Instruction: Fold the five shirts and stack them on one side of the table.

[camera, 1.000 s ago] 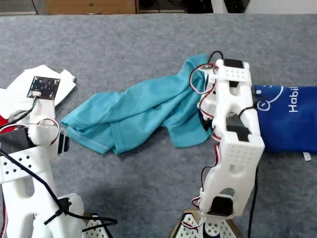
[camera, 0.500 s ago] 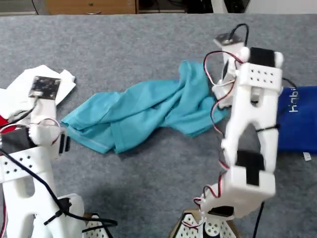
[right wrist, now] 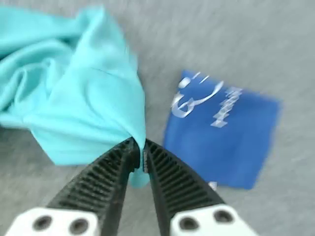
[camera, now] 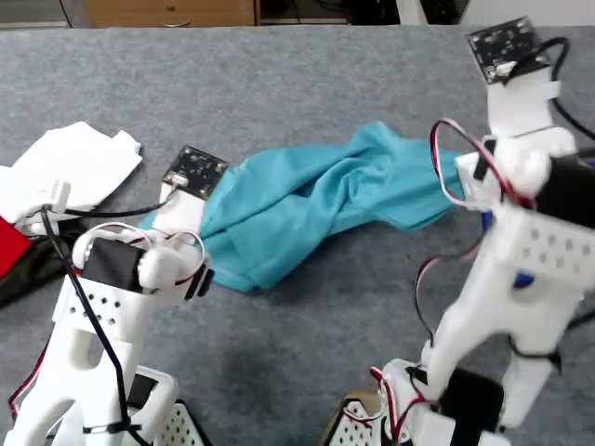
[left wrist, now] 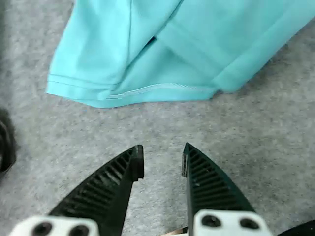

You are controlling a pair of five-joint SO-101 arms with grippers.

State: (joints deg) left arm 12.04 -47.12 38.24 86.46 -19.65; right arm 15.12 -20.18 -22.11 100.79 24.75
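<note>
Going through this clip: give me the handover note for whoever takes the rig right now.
The left pincer is open and empty, over the table beside the hem of the teal shirt.
The right pincer is shut on a fold at that shirt's other end.
The blue shirt lies folded by the right arm; the white shirt and a red cloth lie at the table's far left.
Done: blue shirt folded.
Left: teal shirt is crumpled, not folded; shirts lie on both sides, not in one stack.

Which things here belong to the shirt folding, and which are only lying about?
For the job: teal shirt, in the right pincer; blue shirt; white shirt; red cloth.
Lying about: wooden cabinet behind the table.
</note>
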